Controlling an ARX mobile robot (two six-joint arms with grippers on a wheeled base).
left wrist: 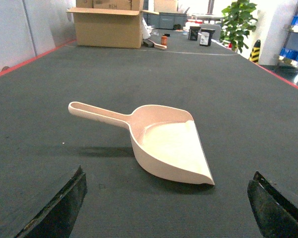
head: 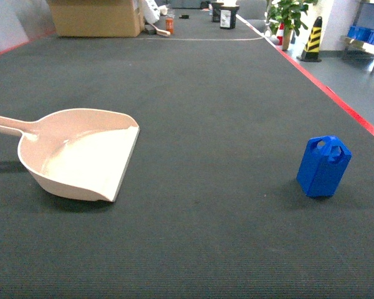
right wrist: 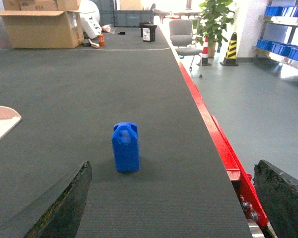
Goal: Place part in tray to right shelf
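Note:
The tray (head: 81, 156), a cream dustpan-shaped scoop, lies on the dark mat at the left with its open lip facing right. In the left wrist view the tray (left wrist: 164, 144) lies just ahead of my left gripper (left wrist: 167, 198), which is open and empty. The part (head: 324, 167), a small blue block, stands upright on the mat at the right. My right gripper (right wrist: 172, 198) is open and empty, with the part (right wrist: 125, 147) a short way ahead and left of its centre. The right shelf (head: 369, 34), a steel rack with blue crates, stands far off. Neither gripper shows in the head view.
A red strip (head: 336, 99) edges the mat on the right, with grey floor beyond. A cardboard box (head: 96, 15), a potted plant (head: 290, 15) and a yellow-black cone (head: 312, 38) stand at the far end. An office chair (right wrist: 184, 37) is near the plant.

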